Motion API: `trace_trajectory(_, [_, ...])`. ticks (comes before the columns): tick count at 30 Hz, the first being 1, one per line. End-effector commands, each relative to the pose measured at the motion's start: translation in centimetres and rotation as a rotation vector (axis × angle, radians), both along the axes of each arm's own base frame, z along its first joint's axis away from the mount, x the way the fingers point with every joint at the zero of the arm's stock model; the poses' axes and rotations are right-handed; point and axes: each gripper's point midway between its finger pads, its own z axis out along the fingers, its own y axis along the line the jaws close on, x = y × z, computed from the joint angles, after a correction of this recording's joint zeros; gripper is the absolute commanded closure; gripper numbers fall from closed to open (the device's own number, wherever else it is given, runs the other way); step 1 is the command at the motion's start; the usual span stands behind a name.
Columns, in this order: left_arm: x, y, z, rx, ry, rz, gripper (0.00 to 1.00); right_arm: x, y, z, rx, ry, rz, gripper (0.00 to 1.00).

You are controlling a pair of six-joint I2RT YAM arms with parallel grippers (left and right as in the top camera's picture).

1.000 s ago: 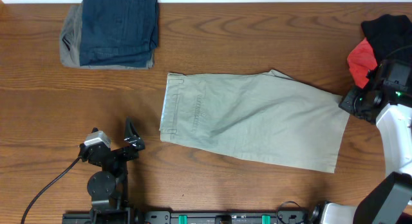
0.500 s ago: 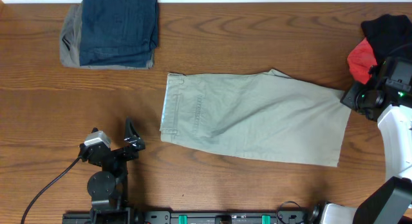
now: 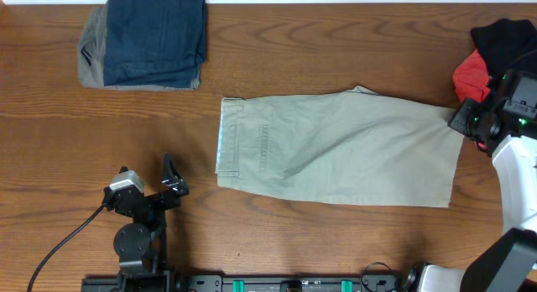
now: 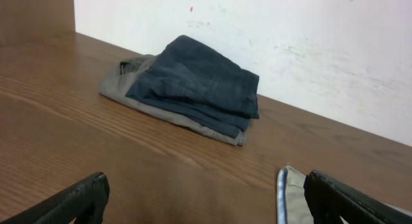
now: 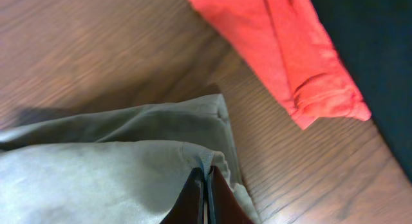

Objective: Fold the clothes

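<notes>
Khaki cloth is pinched by the right gripper (image 5: 205, 195), whose jaws are pressed together on the hem edge of the trousers (image 3: 336, 153) at their right-hand end. The left gripper (image 4: 206, 185) is held with its jaws wide apart, nothing between them, high over bare wood near the waistband corner. The trousers are laid flat near the middle of the table (image 3: 336, 49), with the long axis running left to right, the waistband toward the left arm and the leg ends toward the right. Open wood is seen along both long edges. Dark blue jeans (image 3: 155, 32) are stacked on a grey garment (image 3: 91, 53) well apart at the far left corner. A red garment (image 5: 277, 50) and a black garment (image 3: 503, 32) are piled just beyond the right gripper. The brown wood-grain surface is backed by a white wall (image 4: 270, 31).
</notes>
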Motion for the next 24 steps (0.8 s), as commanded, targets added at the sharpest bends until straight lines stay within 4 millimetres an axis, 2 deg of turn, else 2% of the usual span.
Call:
trace_trajectory(1, [-0.1,0.3,-1.8,0.011,0.054,0.012,0.02,0.6,-1.9,-0.9,-0.072,0.036,-0.035,0.98])
trace_trajectory(6, [-0.1,0.3,-1.8,0.011,0.054,0.012,0.02,1.5,-2.2,-3.2,-0.062,0.058,-0.038,0.98])
trace_trajectory(7, [-0.1,0.3,-1.8,0.011,0.054,0.012,0.02,1.6,-2.3,-3.6,-0.060,0.064,-0.037,0.95])
trace_trajectory(8, [-0.1,0.3,-1.8,0.011,0.054,0.012,0.02,1.8,-2.3,-3.9,-0.059,0.067,-0.037,0.82])
trace_trajectory(9, [-0.1,0.3,-1.8,0.011,0.054,0.012,0.02,1.8,-2.3,-4.2,-0.058,0.073,-0.036,0.54])
trace_trajectory(11, [-0.1,0.3,-1.8,0.011,0.054,0.012,0.02,1.7,-2.3,-4.4,-0.056,0.078,-0.036,0.12])
trace_trajectory(12, [-0.1,0.3,-1.8,0.011,0.054,0.012,0.02,1.7,-2.3,-4.3,-0.056,0.079,-0.035,0.01])
trace_trajectory(18, [-0.1,0.3,-1.8,0.011,0.054,0.012,0.02,1.1,-1.7,-2.6,-0.017,0.096,-0.052,0.01])
trace_trajectory(21, [-0.1,0.3,-1.8,0.011,0.054,0.012,0.02,1.1,-0.3,-1.1,0.049,0.092,-0.015,0.01])
trace_trajectory(24, [-0.1,0.3,-1.8,0.011,0.054,0.012,0.02,0.9,2.2,-0.2,0.172,0.096,0.055,0.01])
